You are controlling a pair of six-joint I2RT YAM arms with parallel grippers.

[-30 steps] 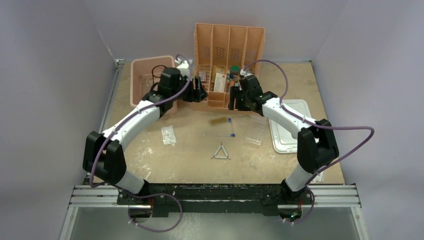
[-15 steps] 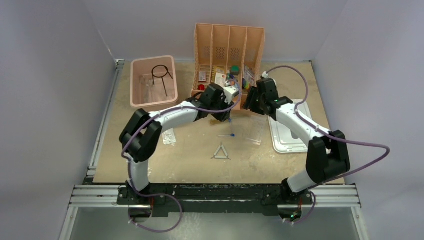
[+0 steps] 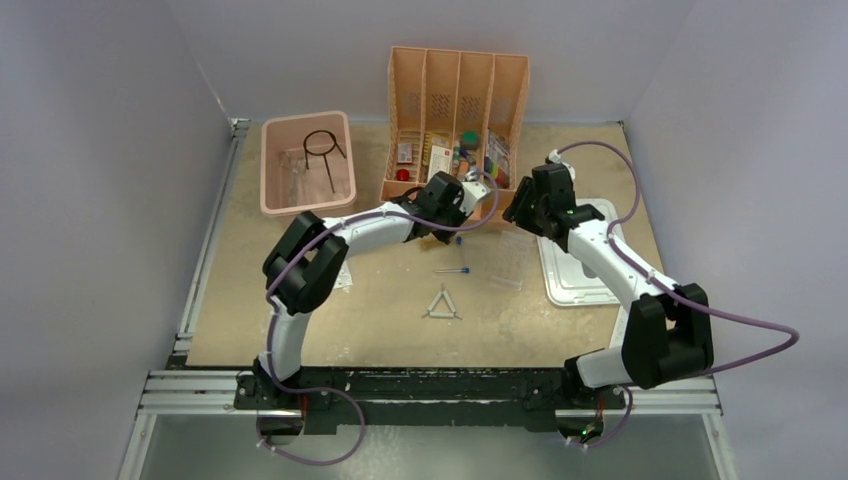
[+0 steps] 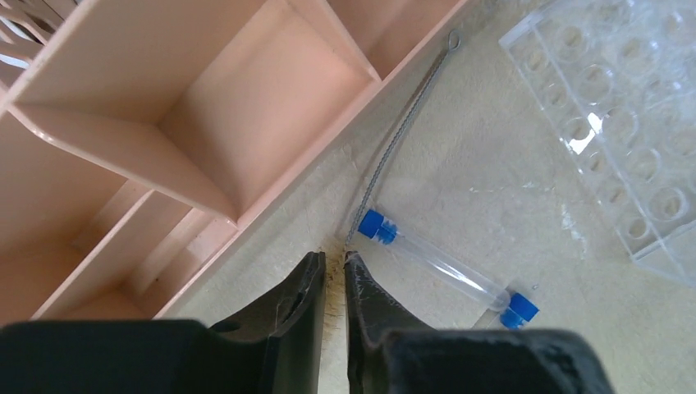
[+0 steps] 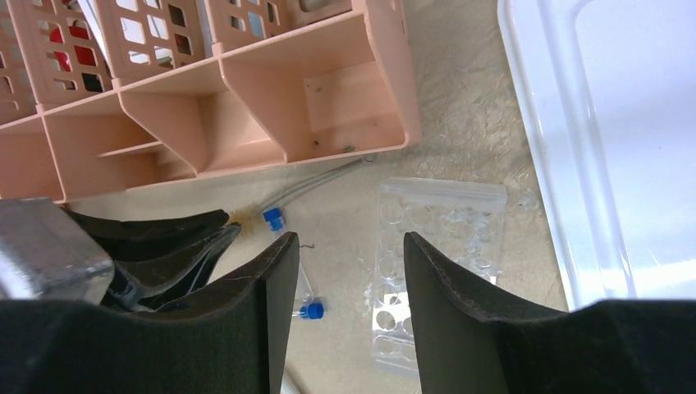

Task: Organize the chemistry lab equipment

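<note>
The orange organiser (image 3: 457, 90) stands at the back of the worktop (image 3: 600, 160), and both arms have shifted round it in the last second. The left arm (image 3: 350, 228), which reached across the pink bin (image 3: 265, 168) to the organiser's front left, has come down and a little to the right at the organiser's front edge. The right arm (image 3: 610, 260) has drawn back from that edge toward the white lid (image 3: 567, 290) off the organiser's right front corner. That leaves the black wire tripod (image 3: 326, 160) lying in plain sight in the bin, so that piece looks put away and the loose pieces in front of the organiser look next. The right gripper (image 5: 351, 242) stands open with nothing in it. The left gripper (image 4: 335, 261) has narrowed to a thin slit, its tips just off the organiser's front wall. In front of the organiser lie the clear tube rack (image 4: 624, 123), the white triangle (image 3: 441, 305), a clear packet (image 3: 344, 276), a wire brush (image 4: 398, 139) and two blue-capped tubes (image 4: 435, 263). The brush's wire runs under the left gripper's tips, with its bristle end showing between them, but I cannot tell whether it is caught. The packet is half covered by the left arm, and the pale things beside the tripod in the bin are too faint to name.
</note>
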